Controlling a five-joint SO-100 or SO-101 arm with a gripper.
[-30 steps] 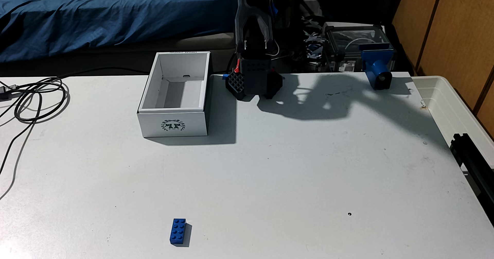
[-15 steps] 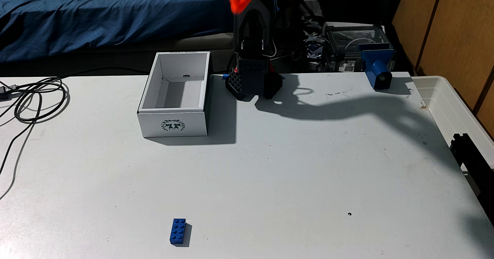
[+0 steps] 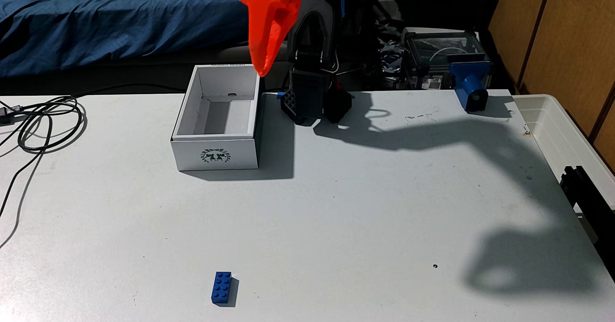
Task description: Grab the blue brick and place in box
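The blue brick [image 3: 222, 288] lies studs-up on the white table near its front edge, left of the middle. The box [image 3: 215, 156] stands open and empty at the back of the table, its wreath emblem facing the camera. My orange gripper [image 3: 263, 72] hangs high at the top of the fixed view, pointing down over the box's far right corner. Its fingers taper together to a single tip with nothing between them. It is far from the brick.
The arm's black base [image 3: 309, 101] sits just right of the box. A blue mount [image 3: 470, 87] stands at the back right, beside a translucent tub [image 3: 565, 132]. Coiled cables [image 3: 46, 122] lie at the left edge. A black rail [image 3: 587, 202] juts in at the right.
The orange gripper has swung down and leftward into view from the top, now over the box's far corner. The arm's shadow has stretched toward the front right. Brick and box have not moved.
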